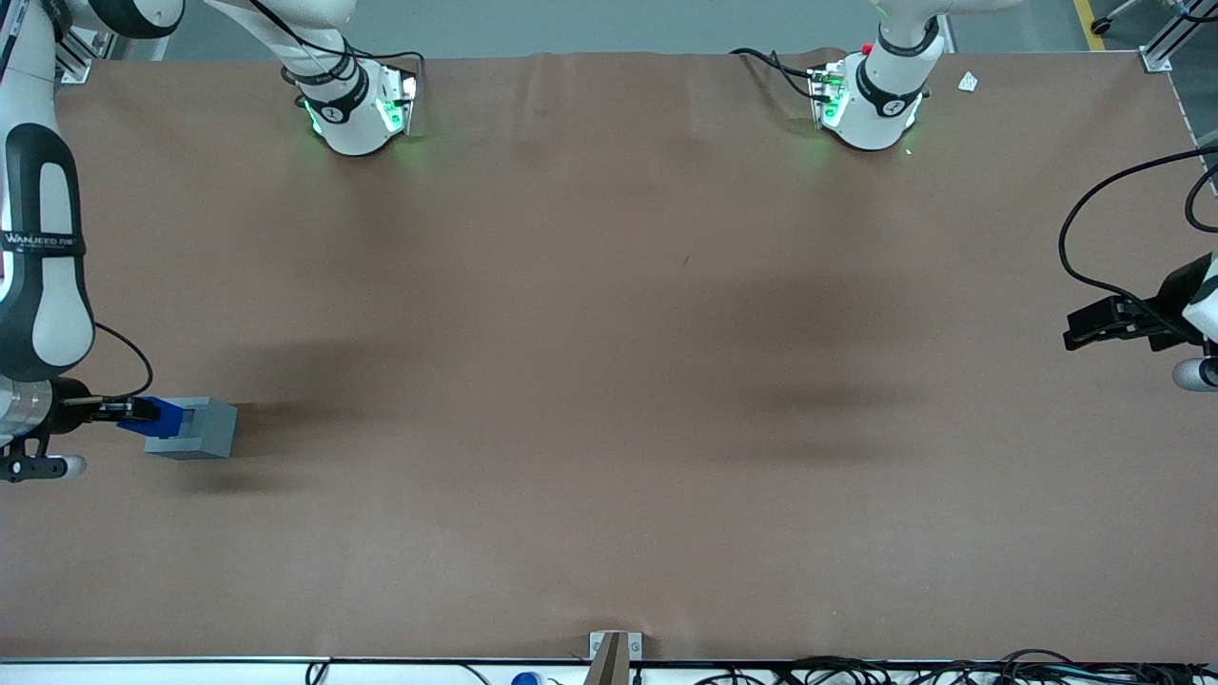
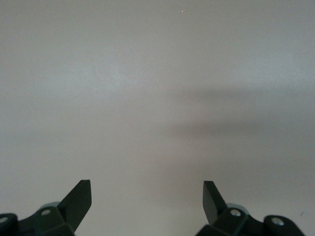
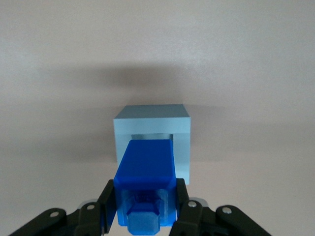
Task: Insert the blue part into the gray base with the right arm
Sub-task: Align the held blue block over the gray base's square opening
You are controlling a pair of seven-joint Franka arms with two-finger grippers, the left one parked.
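Observation:
My right arm's gripper (image 1: 128,411) is shut on the blue part (image 1: 157,417), at the working arm's end of the table. The gray base (image 1: 207,430) hangs above the brown table cover on the end of the blue part. In the right wrist view the black fingers (image 3: 109,196) clamp both sides of the blue part (image 3: 145,169), with the gripper (image 3: 145,191) centred on it. The part's stud end faces the camera. Its other end meets the square recess of the gray base (image 3: 152,123). How deep it sits in the recess is hidden.
Two white arm bases (image 1: 354,107) (image 1: 871,100) stand at the table edge farthest from the front camera. A small metal bracket (image 1: 614,652) sits at the nearest edge. The brown table cover (image 1: 609,381) stretches toward the parked arm's end.

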